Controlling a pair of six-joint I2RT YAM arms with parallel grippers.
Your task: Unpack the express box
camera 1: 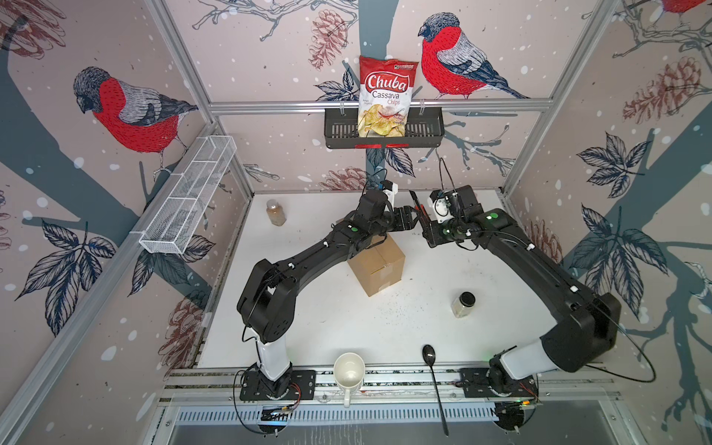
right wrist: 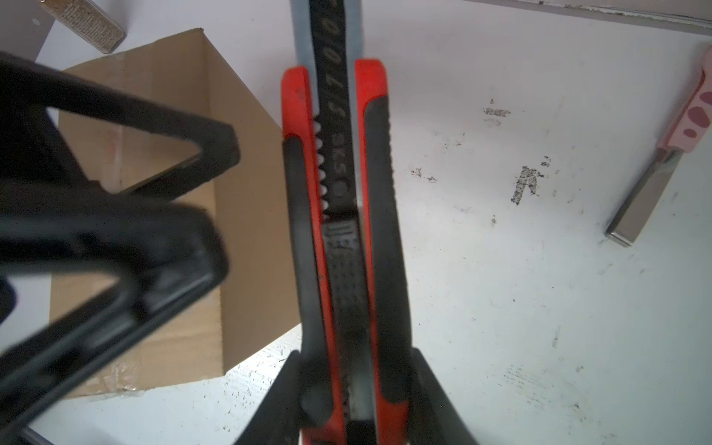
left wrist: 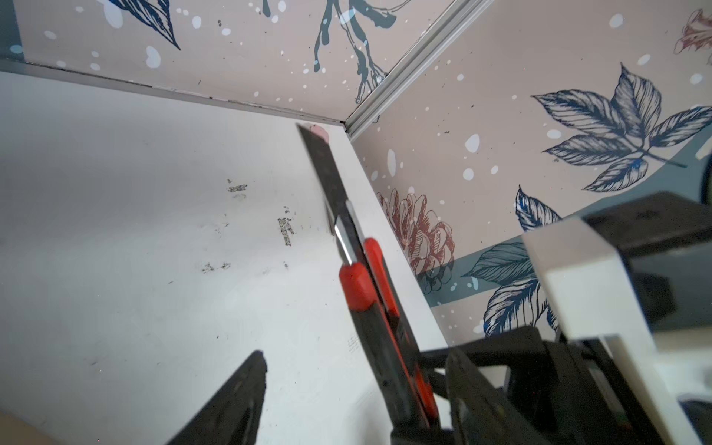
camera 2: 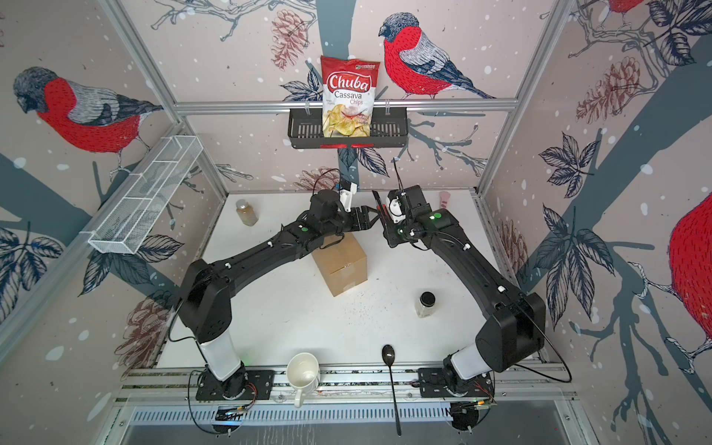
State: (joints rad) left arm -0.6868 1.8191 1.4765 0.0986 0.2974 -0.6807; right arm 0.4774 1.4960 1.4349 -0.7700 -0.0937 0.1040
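The express box [camera 1: 379, 269] [camera 2: 341, 266] is a brown taped carton standing shut mid-table, partly under the left arm; it also shows in the right wrist view [right wrist: 239, 215]. My right gripper [right wrist: 356, 400] [camera 1: 425, 231] is shut on the handle of a red and black utility knife [right wrist: 339, 173] [left wrist: 370, 308], held above the table to the right of the box with its dark blade [left wrist: 318, 165] pushed out. My left gripper [left wrist: 358, 358] [camera 1: 413, 220] is open, its fingers [left wrist: 235, 400] standing on either side of the knife's handle, one close to it and one well apart.
A white mug [camera 1: 348, 371] and a black spoon [camera 1: 433, 381] lie at the front edge. A black-lidded jar [camera 1: 464, 304] stands right, a brown bottle [camera 1: 276, 212] back left. A pink-handled knife [right wrist: 655, 173] lies back right. A chips bag [camera 1: 387, 96] sits in the black wall basket [camera 1: 339, 131].
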